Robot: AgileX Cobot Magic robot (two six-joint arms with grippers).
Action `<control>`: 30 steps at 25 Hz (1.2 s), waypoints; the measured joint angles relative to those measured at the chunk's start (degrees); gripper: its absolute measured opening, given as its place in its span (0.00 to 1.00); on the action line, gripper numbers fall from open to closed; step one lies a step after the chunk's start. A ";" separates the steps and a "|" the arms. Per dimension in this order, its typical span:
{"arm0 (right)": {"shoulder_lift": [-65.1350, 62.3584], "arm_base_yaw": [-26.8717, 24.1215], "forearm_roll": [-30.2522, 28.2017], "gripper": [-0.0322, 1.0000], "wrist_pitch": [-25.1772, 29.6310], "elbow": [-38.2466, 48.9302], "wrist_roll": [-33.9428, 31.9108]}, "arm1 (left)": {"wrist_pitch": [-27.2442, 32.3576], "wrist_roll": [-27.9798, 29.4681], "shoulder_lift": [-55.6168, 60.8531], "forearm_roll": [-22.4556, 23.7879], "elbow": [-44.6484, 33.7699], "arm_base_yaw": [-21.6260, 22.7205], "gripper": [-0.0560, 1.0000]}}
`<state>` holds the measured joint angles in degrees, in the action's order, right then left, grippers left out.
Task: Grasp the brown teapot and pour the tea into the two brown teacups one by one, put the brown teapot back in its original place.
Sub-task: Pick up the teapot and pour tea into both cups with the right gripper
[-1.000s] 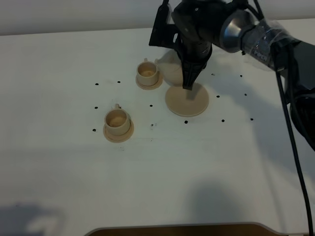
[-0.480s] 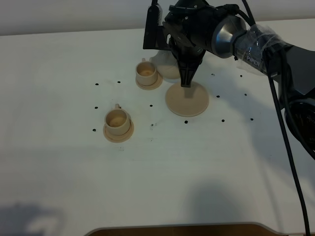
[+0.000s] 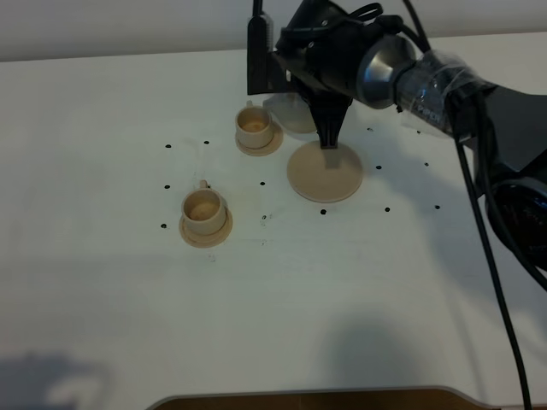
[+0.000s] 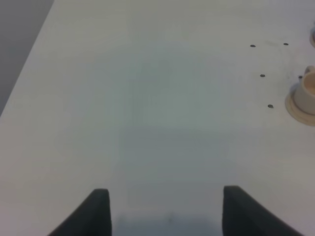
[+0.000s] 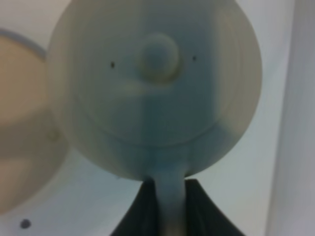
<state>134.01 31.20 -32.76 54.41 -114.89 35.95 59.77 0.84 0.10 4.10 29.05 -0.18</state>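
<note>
The brown teapot (image 3: 293, 114) is held by its loop handle in my right gripper (image 3: 326, 137), just right of the far teacup (image 3: 255, 126) and behind the wide round saucer (image 3: 325, 171). The arm hides most of it. In the right wrist view the teapot (image 5: 152, 83) fills the frame lid-on, with its handle between my gripper's (image 5: 167, 211) fingers. The near teacup (image 3: 203, 209) stands on its saucer at front left. My left gripper (image 4: 165, 216) is open and empty over bare table; a teacup (image 4: 306, 91) shows at that view's edge.
The white table (image 3: 128, 299) carries small black dots around the cups and saucers. Part of a tan saucer (image 5: 19, 142) shows beside the teapot in the right wrist view. The right arm's cables (image 3: 479, 213) hang along the right side.
My right arm has swung a little left and toward the front, carrying the teapot closer to the far teacup. The cups and saucers have not moved.
</note>
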 joint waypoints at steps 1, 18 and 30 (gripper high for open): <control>0.20 0.16 -0.20 0.14 -0.05 0.00 0.00 | 0.00 0.00 0.00 0.00 0.00 0.00 0.56; 1.02 2.24 -8.39 0.14 -0.21 0.00 2.35 | 0.00 0.00 0.00 0.00 0.00 0.00 0.56; 1.62 3.58 -14.47 0.14 -1.45 0.00 4.68 | 0.00 -0.07 0.00 0.00 0.00 0.00 0.56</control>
<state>135.63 34.79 -47.23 52.96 -114.89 40.63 59.77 0.78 0.10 4.10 29.05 -0.18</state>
